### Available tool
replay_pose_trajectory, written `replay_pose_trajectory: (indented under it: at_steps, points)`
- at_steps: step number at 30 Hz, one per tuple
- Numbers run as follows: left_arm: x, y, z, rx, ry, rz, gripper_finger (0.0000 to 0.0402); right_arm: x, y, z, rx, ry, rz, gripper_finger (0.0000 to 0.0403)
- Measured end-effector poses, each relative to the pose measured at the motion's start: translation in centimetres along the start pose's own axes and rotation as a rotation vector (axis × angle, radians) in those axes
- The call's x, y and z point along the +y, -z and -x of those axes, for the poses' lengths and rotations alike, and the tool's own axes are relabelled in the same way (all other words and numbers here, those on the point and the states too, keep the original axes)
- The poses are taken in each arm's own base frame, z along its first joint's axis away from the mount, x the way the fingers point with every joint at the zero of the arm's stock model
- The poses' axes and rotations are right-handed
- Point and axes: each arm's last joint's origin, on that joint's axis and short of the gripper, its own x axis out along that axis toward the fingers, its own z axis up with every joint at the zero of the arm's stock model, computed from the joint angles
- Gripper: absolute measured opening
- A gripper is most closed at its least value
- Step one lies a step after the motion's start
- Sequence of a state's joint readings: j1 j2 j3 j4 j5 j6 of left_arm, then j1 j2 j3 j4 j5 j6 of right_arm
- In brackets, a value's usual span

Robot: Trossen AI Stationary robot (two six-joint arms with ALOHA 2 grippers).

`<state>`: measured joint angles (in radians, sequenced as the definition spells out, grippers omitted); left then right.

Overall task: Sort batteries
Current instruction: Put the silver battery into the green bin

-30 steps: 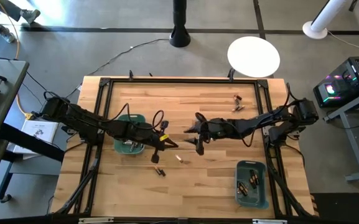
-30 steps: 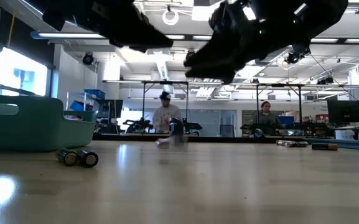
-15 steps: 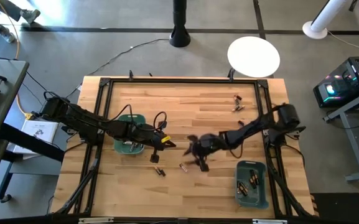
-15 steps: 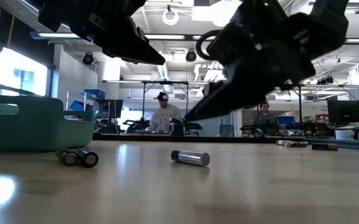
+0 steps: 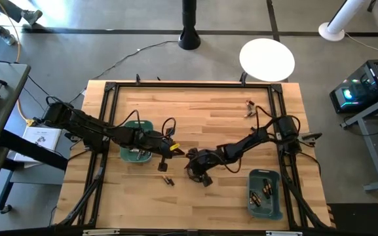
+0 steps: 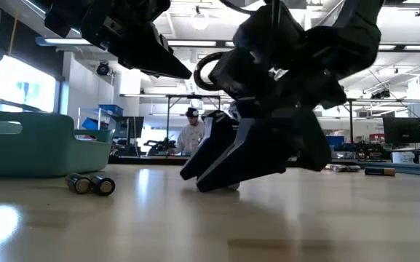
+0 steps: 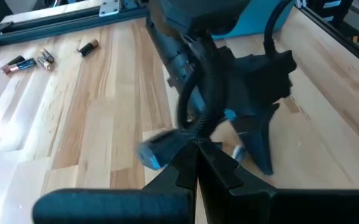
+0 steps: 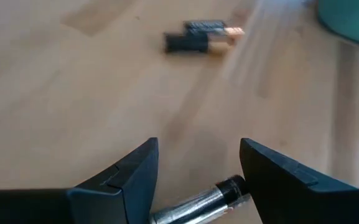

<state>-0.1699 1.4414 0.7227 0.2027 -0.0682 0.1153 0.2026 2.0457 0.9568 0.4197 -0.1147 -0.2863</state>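
Silvery battery (image 8: 198,206): slim cylinder, dark end cap, lying flat on the table (image 5: 208,111) mid-front, between the spread fingers of the right gripper (image 8: 198,180); not gripped. Right arm reaches low, tilted down. Left gripper (image 5: 170,152) closed, raised nearby

The room was bright and evenly lit from ceiling lamps overhead — they showed as white glare far behind the right gripper (image 6: 228,175), which stood in silhouette, dark against the hall. A pale sheen lay on the table (image 6: 217,225) below it, with soft shadow just under the fingers. Between the fingertips a silvery battery (image 8: 195,204) looked fairly sharp, and two dark batteries (image 8: 201,37) farther off were out of focus.
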Motion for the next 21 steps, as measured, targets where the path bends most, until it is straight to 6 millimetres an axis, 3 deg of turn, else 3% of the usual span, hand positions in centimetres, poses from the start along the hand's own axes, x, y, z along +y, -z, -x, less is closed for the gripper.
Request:
replay_pose_trajectory:
  at_steps: [6,14,18,21]
  points:
    - [0.0,0.1,0.0,0.010,-0.005,0.001,0.0000,-1.4,-0.2,1.5,0.104,0.122,0.003,0.0216]
    - [0.0,0.3,0.0,0.029,-0.020,0.006,0.0000,-2.7,-1.1,4.4,0.181,0.280,-0.206,0.0216]
    - [0.0,0.3,0.0,0.029,-0.021,0.006,0.0000,-2.5,0.1,4.4,0.182,0.285,-0.262,0.0216]
    - [0.0,0.3,0.0,0.028,-0.022,0.006,0.0000,-3.1,1.0,4.0,0.086,0.320,-0.252,0.0216]
